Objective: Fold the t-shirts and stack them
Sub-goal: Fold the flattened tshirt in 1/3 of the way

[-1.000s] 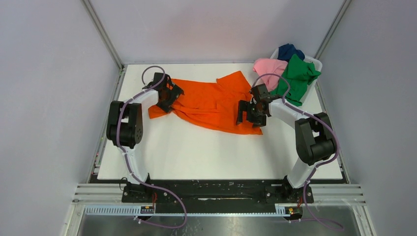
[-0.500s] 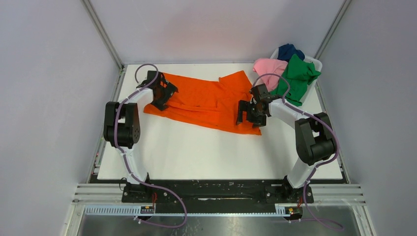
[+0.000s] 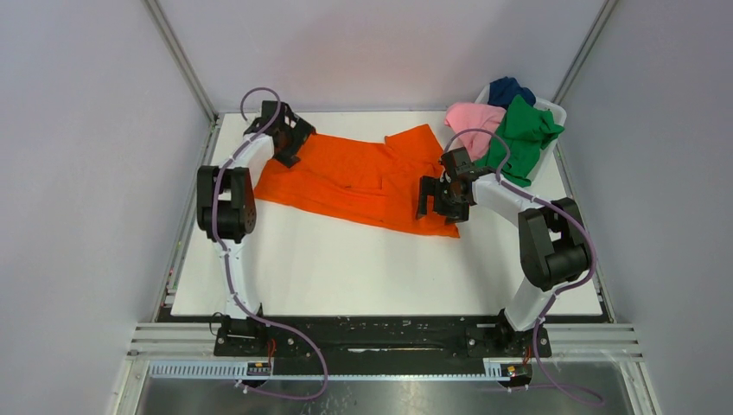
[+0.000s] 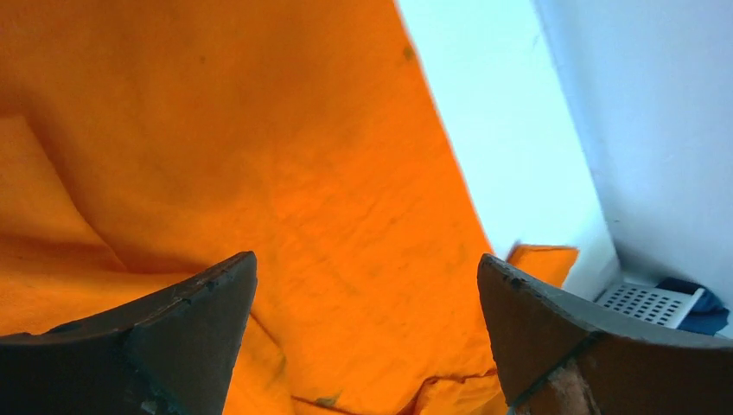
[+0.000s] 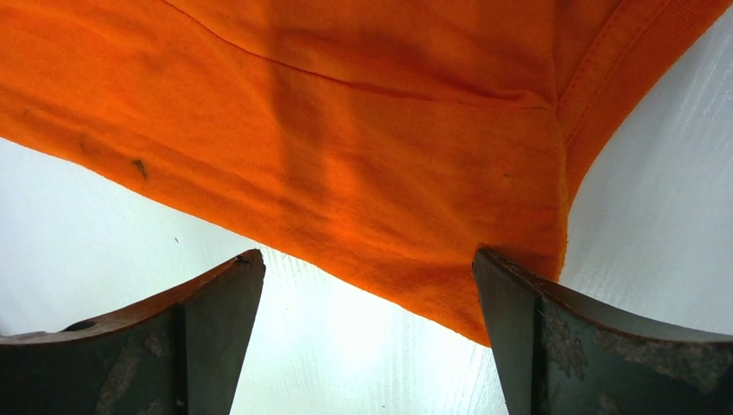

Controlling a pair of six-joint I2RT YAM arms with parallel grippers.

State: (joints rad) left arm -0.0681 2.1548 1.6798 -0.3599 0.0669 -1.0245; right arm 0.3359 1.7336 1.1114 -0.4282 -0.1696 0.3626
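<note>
The bright orange t-shirt point(image 3: 363, 181) lies spread across the far half of the white table, with creases and a folded flap near its middle. My left gripper point(image 3: 291, 149) is open over the shirt's far left corner. In the left wrist view the gripper point(image 4: 367, 259) holds nothing and orange cloth point(image 4: 259, 156) fills the view below it. My right gripper point(image 3: 438, 207) is open over the shirt's near right corner. In the right wrist view the gripper point(image 5: 367, 255) straddles the shirt's edge point(image 5: 389, 199). The pink point(image 3: 474, 119), green point(image 3: 523, 130) and dark blue point(image 3: 508, 89) t-shirts are heaped in the basket.
The white plastic basket point(image 3: 557, 112) stands at the far right corner of the table and also shows in the left wrist view point(image 4: 653, 303). Grey walls and metal frame rails point(image 3: 181, 60) close in the table point(image 3: 363, 268) on three sides.
My left gripper moved toward the far left corner, and the orange shirt's left side went with it and now lies spread flatter. The right arm has not moved.
</note>
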